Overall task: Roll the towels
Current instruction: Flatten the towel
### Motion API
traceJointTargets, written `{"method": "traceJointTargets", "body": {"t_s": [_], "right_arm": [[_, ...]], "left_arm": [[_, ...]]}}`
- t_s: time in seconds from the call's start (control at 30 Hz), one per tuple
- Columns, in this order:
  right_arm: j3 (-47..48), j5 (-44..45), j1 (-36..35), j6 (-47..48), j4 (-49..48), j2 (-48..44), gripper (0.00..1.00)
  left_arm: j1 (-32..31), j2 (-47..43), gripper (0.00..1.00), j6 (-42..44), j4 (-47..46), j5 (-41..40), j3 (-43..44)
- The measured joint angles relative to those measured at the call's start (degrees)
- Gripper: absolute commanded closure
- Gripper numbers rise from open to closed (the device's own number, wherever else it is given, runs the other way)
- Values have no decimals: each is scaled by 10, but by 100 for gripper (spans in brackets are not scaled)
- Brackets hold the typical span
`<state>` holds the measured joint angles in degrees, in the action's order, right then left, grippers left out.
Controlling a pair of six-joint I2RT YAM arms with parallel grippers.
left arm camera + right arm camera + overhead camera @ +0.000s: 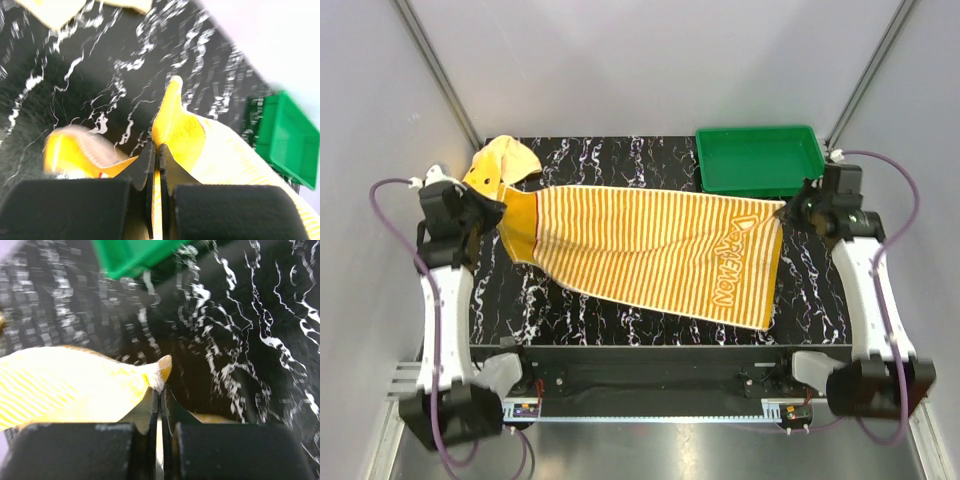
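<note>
The long orange-and-cream striped towel (650, 250) is stretched across the black marbled table, with its lettering at the right end. My left gripper (498, 212) is shut on the towel's plain orange left end (180, 130). My right gripper (790, 207) is shut on the towel's far right corner (162, 367). The towel hangs taut between the two grippers, its near edge sagging toward the table. The smaller yellow towel (502, 162) lies crumpled at the far left corner, behind the left gripper; bits of it show in the left wrist view (55, 12).
A green plastic tray (758, 160) stands at the back right, just behind my right gripper; it also shows in the left wrist view (282, 135) and the right wrist view (130, 255). White walls enclose the table on three sides.
</note>
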<state>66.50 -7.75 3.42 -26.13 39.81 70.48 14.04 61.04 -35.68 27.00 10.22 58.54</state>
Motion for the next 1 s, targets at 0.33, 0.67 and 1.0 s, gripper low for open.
{"method": "traceJointTargets", "body": {"t_s": [0.33, 0.67, 1.0], "right_arm": [[82, 12, -1, 33, 188, -259, 100], [92, 85, -4, 27, 234, -221, 100], [-11, 98, -4, 1, 64, 36, 100]], "left_arm": [[-3, -265, 100, 60, 203, -20, 111], [-30, -268, 100, 78, 262, -78, 75], [-29, -38, 100, 69, 142, -83, -8]]}}
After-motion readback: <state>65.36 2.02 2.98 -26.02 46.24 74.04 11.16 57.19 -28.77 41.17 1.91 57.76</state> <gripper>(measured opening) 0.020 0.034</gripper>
